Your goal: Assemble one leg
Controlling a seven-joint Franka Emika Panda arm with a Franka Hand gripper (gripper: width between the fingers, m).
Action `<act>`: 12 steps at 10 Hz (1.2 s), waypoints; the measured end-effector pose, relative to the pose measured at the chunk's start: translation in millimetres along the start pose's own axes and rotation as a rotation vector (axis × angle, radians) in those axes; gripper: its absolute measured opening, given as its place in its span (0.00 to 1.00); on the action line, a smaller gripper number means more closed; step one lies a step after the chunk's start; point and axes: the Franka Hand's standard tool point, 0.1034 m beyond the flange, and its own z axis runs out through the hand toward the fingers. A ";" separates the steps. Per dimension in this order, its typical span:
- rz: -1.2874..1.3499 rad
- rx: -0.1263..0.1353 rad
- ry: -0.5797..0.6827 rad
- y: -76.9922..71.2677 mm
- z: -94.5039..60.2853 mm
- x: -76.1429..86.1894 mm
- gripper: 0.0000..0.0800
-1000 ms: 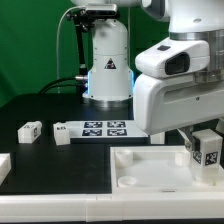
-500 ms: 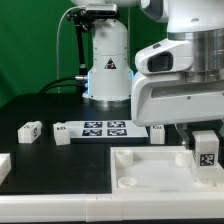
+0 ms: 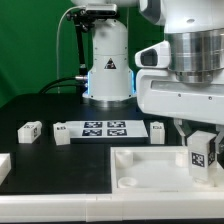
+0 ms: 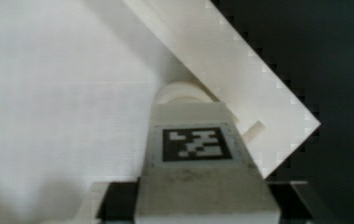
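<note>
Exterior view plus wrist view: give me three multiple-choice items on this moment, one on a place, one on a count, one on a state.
1. Where is the leg that the pincer has?
A. at the white panel's end, exterior view's right
B. on the marker board
C. out of the exterior view

2. How many tags does the marker board carry?
A. two
B. four
C. six

3. The pincer is:
A. open, empty
B. shut on the leg
C. hidden in both views

Key:
1 A, the leg sits at the panel's right corner.
2 B, four tags show.
3 B, the wrist view shows the pincer closed against both sides of the leg.
</note>
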 end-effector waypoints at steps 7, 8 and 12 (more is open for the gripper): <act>0.355 0.010 -0.034 -7.3 3.2 -10.2 0.37; 0.332 0.011 -0.036 -7.5 3.5 -10.8 0.58; -0.194 0.006 -0.027 -9.2 4.5 -14.3 0.80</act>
